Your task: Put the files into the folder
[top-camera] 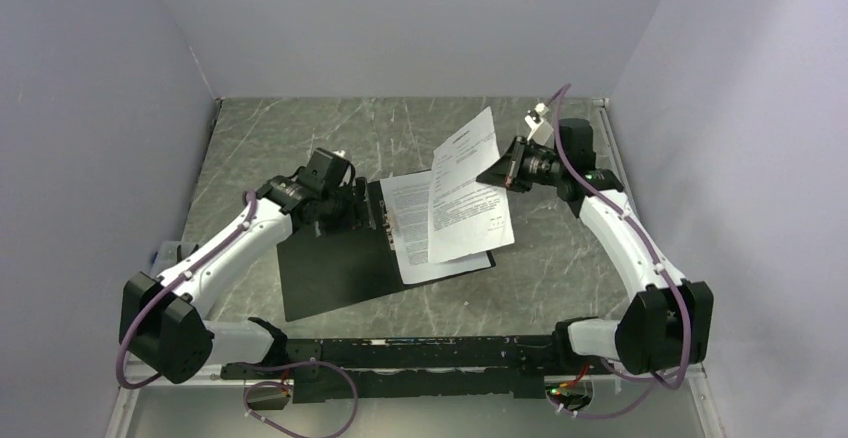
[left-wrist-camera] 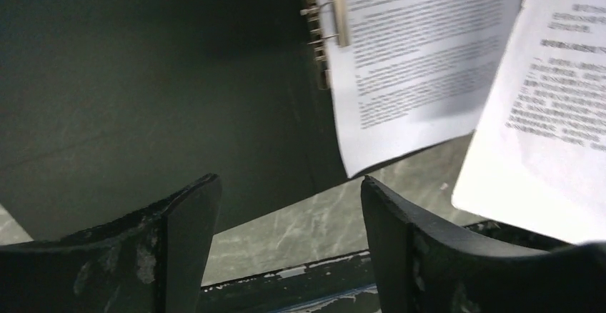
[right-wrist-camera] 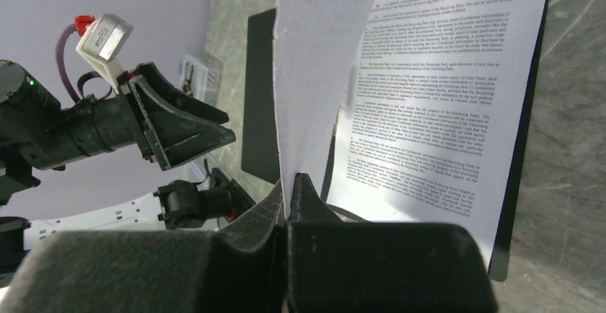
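The grey stone-patterned table (top-camera: 300, 128) carries the folder (top-camera: 325, 268), open, black inside up. One sheet of the files (top-camera: 410, 238) lies flat on its right half beside the metal clip (left-wrist-camera: 332, 6). A second sheet (top-camera: 465, 188) hangs tilted over it, hiding part, pinched edgewise in the right gripper (right-wrist-camera: 289, 184). The left gripper (left-wrist-camera: 289, 184) hovers spread above the folder's left half.

The left arm (top-camera: 235, 243) and right arm (top-camera: 625, 243) share one build — white link shells between chunky black joints, each trailed by a purple cable (top-camera: 555, 123). On the left gripper (left-wrist-camera: 289, 181) the fingers (left-wrist-camera: 179, 249) are matte black wedges (scuffed grey).
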Tool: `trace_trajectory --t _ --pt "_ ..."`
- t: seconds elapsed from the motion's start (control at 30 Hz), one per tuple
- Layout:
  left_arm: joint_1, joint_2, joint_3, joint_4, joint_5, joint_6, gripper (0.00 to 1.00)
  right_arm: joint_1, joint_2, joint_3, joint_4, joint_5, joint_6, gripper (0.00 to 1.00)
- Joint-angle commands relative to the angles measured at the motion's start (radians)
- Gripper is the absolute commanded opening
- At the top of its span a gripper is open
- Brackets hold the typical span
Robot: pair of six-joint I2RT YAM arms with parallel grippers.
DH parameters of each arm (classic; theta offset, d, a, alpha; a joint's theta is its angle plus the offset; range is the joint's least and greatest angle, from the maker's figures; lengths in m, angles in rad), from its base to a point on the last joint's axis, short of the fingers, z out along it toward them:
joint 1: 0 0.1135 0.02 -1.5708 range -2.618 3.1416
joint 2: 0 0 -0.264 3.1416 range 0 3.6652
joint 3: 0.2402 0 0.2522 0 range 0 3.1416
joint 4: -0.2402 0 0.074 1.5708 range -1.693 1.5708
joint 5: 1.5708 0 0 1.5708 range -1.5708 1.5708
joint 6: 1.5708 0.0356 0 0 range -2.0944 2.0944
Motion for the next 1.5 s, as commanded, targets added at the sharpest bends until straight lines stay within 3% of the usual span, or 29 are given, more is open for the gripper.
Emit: trace_trajectory --t 0.0,0.6,1.47 --pt "0.002 0.023 -0.068 0.017 -0.086 -0.045 0.85 0.026 0.04 0.055 0.018 0.022 -0.061 0.0" --pt "0.011 0.182 -0.189 0.11 -0.071 -0.07 0.84 0.136 0.332 0.114 0.12 -0.026 -0.074 0.0" --pt "0.023 0.259 -0.232 0.162 -0.038 -0.059 0.81 0.16 0.54 0.071 0.284 -0.08 -0.02 0.0"
